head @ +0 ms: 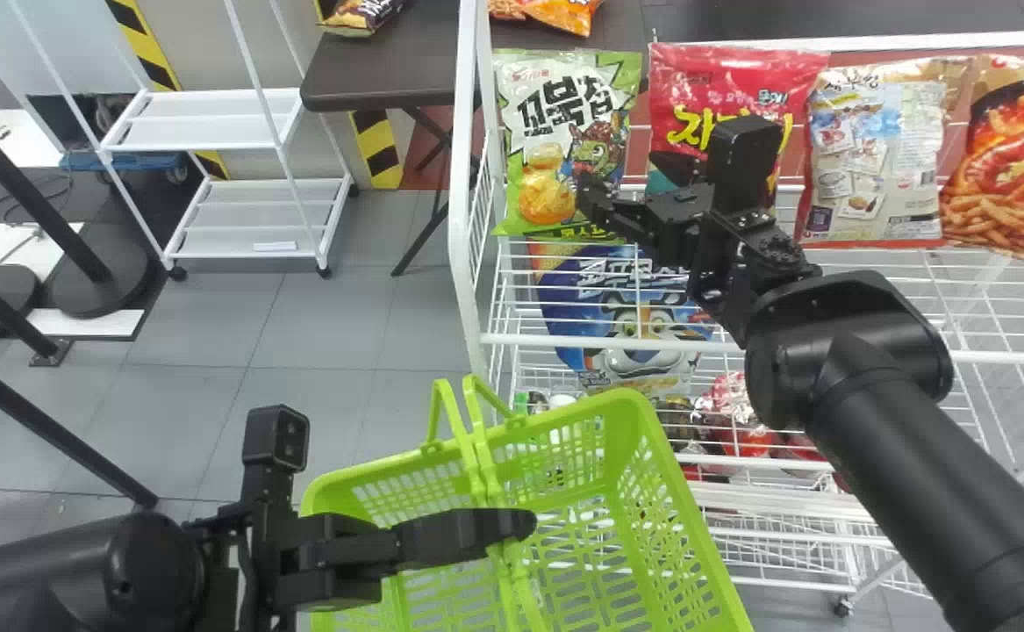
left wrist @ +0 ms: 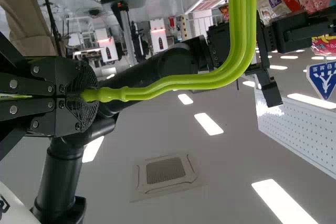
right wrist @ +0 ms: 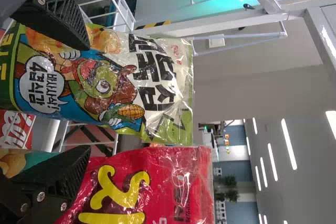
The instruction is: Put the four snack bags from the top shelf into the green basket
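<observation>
The green snack bag [head: 555, 110] stands at the far left corner of the top shelf [head: 547, 340], beyond and partly between the widely parted fingers of the right gripper [head: 619, 175], while the left gripper [head: 525, 524] grips the handle [head: 481, 452] of the green basket [head: 564, 412].

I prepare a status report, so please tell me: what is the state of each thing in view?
Left gripper: shut on handles
Right gripper: open
Basket handles: raised, held together
Basket: no bag seen inside
Green bag: standing, looks sealed
Red bag: standing, partly hidden
Grey bag: standing, looks sealed
Orange bag: standing, looks sealed
Blue bag: below the others, partly hidden
</observation>
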